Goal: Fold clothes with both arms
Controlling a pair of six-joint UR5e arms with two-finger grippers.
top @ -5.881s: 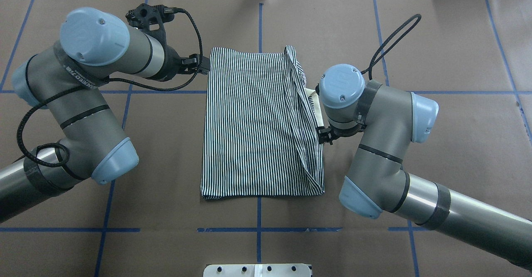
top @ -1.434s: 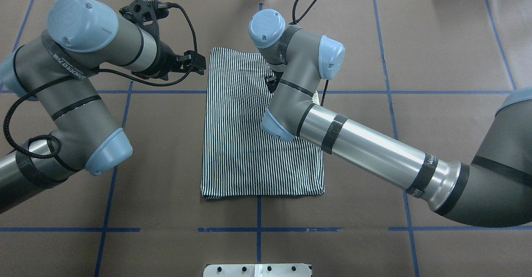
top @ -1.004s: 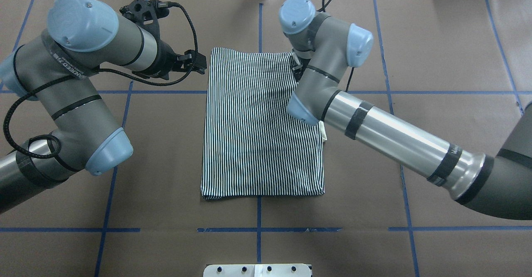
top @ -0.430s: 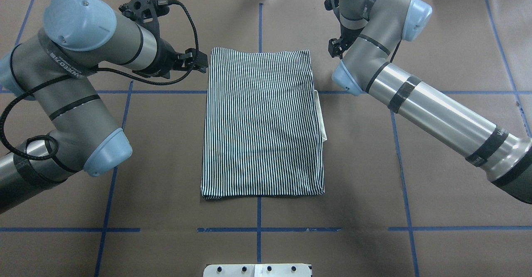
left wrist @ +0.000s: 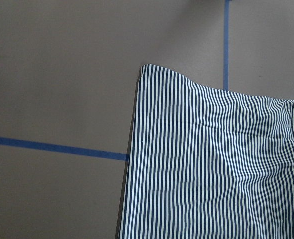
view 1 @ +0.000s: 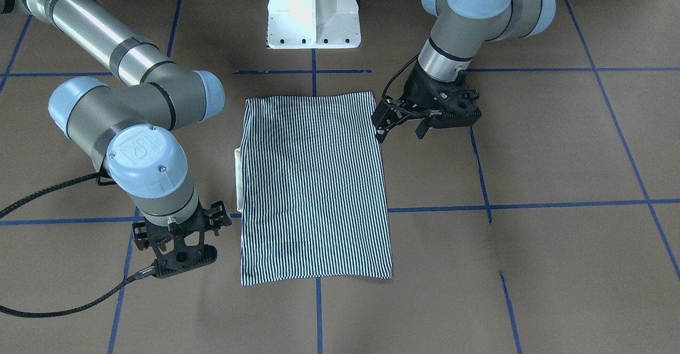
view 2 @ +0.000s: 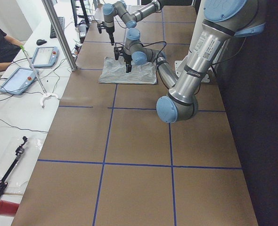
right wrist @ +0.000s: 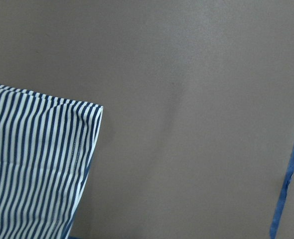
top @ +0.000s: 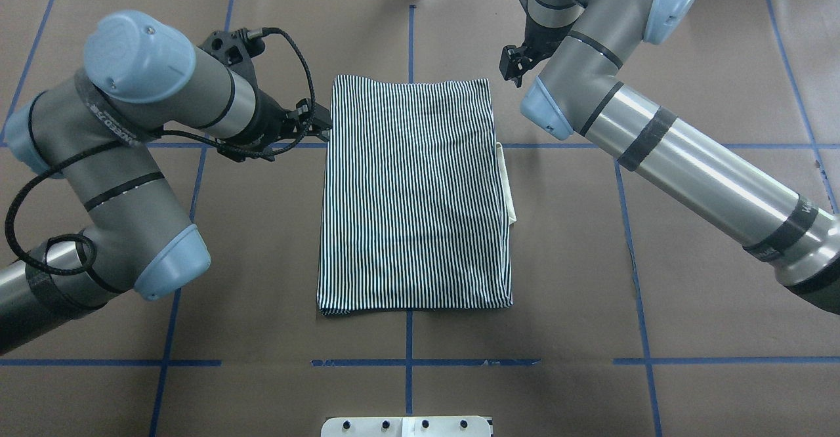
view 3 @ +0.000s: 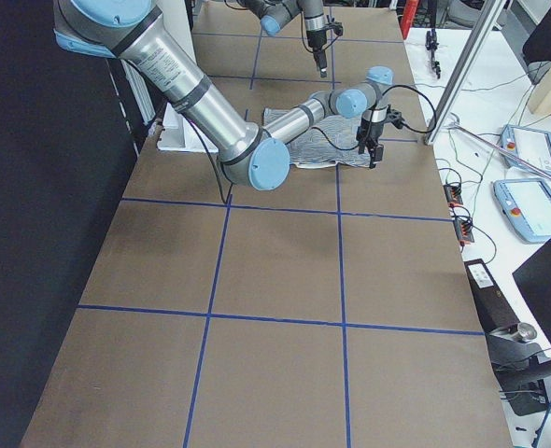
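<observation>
**Grippers flank a flat, part-folded shirt, neither holding it**

Left gripper hovers at the shirt's long edge, at about 10 o'clock from the cloth's middle in the overhead view. Its fingers look spread, with nothing between them. The right gripper hangs just off the far corner at about 1 o'clock, clear of the fabric. Its fingers are apart, and it carries nothing.

The striped shirt lies on the brown table as a neat upright rectangle at the centre. Its layers are stacked and its edges are mostly square. A sliver of cream collar pokes out from under the edge at 3 o'clock.

The next fold probably needs both arms to pinch matching corners, and that is where it could go wrong:

- A pinch at 10 o'clock that catches only the top layer would peel the stack open instead of lifting it whole.
- Grips at uneven heights along the two sides would skew the fold.
- The collar could drag further out and leave a lumpy edge.
- Fingers pressed too hard into the table may bunch the thin fabric.
</observation>
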